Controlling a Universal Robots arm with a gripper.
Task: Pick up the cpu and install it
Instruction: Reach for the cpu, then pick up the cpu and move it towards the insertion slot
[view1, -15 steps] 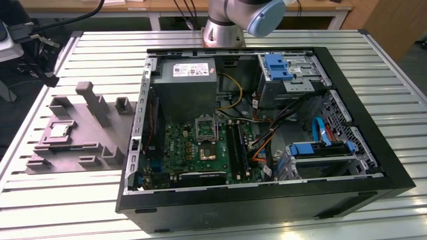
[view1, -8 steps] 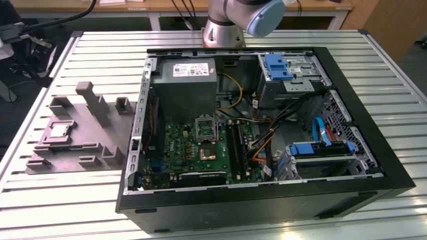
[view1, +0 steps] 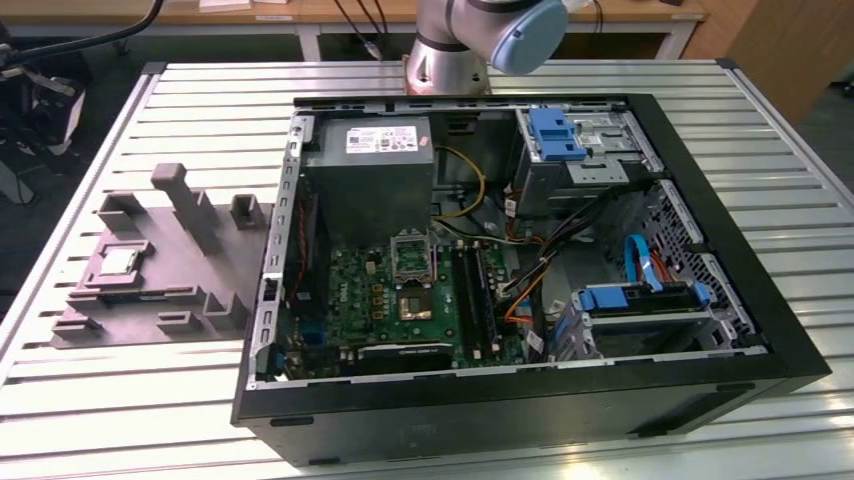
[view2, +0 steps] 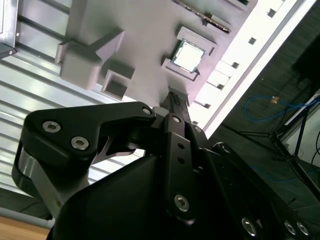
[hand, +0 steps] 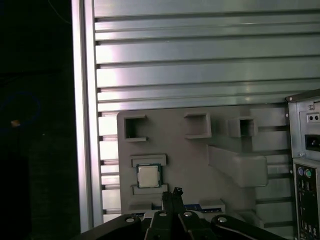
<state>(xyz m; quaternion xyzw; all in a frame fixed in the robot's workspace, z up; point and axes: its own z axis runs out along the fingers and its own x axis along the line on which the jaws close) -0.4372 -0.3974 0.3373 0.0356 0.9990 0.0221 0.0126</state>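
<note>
None of the task is done: the cpu (hand: 149, 176) lies in its grey holder (hand: 200, 165) on the worktop (hand: 200, 75), just ahead of our claw (hand: 172, 196), which we see narrow and empty.

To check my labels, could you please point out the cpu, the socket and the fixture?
cpu (hand: 149, 176), first wrist view, middle of its top.
socket (view1: 412, 254), exterior view, its dark centre.
fixture (hand: 190, 165), first wrist view, bare flat surface.

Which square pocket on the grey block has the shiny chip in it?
The framed pocket nearest the gripper holds the cpu; the three pockets in the row beyond are empty.
</note>
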